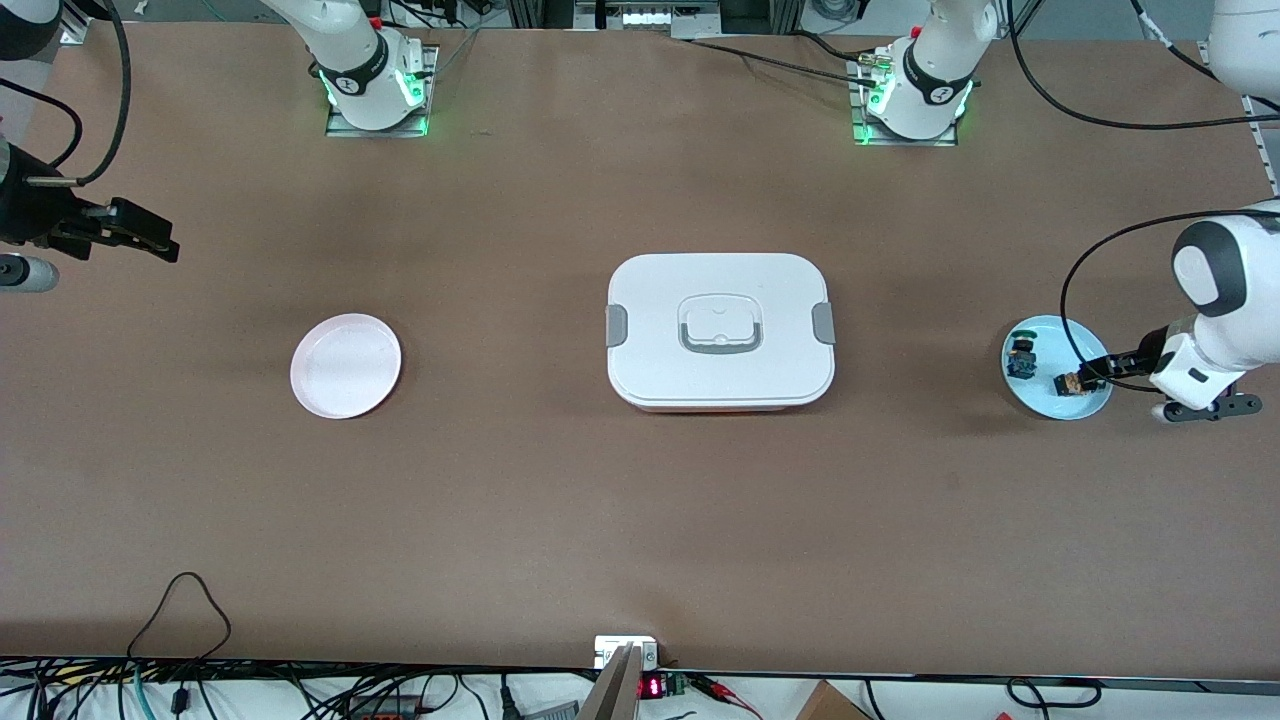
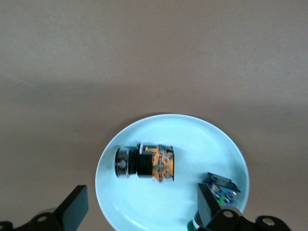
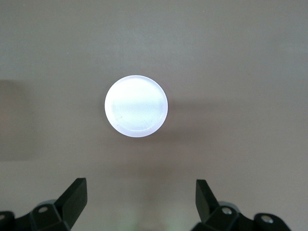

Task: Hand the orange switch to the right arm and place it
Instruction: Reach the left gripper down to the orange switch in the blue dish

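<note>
- The orange switch lies on its side in the pale blue plate at the left arm's end of the table, apart from the blue-bodied switch on the same plate.
- It looks small, light and rigid; being round, it may roll or squirt out of a pinch. The squarer tan-orange body seems the safest place to grip.
- The left gripper hangs over the plate, fingers spread wide, holding nothing.
- The right gripper waits over bare table near the pink plate, also wide open and empty.
- A white lidded box sits mid-table between the two plates.
</note>
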Robot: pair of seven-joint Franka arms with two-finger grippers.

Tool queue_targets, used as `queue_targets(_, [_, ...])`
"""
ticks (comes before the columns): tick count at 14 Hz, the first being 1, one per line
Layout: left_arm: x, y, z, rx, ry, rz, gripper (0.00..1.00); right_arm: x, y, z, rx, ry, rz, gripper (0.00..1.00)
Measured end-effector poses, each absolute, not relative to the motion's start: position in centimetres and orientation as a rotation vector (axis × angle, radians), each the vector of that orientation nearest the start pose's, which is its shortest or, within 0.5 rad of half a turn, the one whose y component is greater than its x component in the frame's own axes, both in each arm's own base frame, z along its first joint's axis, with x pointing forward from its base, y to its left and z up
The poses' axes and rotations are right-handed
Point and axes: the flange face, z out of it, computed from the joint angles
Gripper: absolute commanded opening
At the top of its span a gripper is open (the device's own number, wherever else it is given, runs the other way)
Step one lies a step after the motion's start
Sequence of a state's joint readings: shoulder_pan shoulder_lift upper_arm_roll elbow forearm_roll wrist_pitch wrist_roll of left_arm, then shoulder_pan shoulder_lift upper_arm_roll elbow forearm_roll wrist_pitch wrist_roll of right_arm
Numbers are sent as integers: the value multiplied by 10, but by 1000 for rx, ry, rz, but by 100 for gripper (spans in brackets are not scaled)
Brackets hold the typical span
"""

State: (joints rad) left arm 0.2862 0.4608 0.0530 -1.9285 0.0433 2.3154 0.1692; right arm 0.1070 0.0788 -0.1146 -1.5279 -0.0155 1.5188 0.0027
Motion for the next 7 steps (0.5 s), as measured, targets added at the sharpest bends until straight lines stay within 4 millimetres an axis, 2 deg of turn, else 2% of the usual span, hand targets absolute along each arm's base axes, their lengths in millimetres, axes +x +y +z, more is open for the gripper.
queue_targets(3, [582, 206, 217, -3098, -193, 127, 100, 572, -4, 595, -3163, 17, 142, 100])
queue_targets(7, [575, 203, 197, -3104, -187, 173, 100, 573, -4, 595, -3163, 17, 143, 100])
